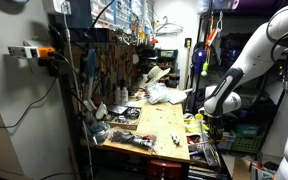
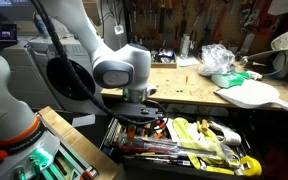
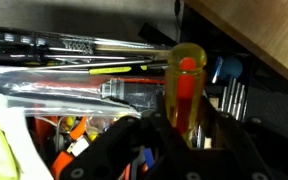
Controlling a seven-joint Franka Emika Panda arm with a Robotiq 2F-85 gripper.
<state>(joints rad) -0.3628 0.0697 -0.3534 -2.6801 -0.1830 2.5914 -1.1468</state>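
By my reading, the gripper (image 3: 184, 138) is working at the placing step. It is reaching down into the open tool drawer (image 2: 111, 140) below the workbench (image 2: 184, 88). Its 2 fingers (image 3: 152, 130) are flanking the yellow-handled screwdriver (image 3: 187, 85), which is standing upright among other tools at the drawer's left end. The jaws are clamping the handle. The next move is calling for a careful release, since neighbouring tools are crowding in. The arm (image 2: 122, 68) is bending over the bench edge, wrist pointing straight down.
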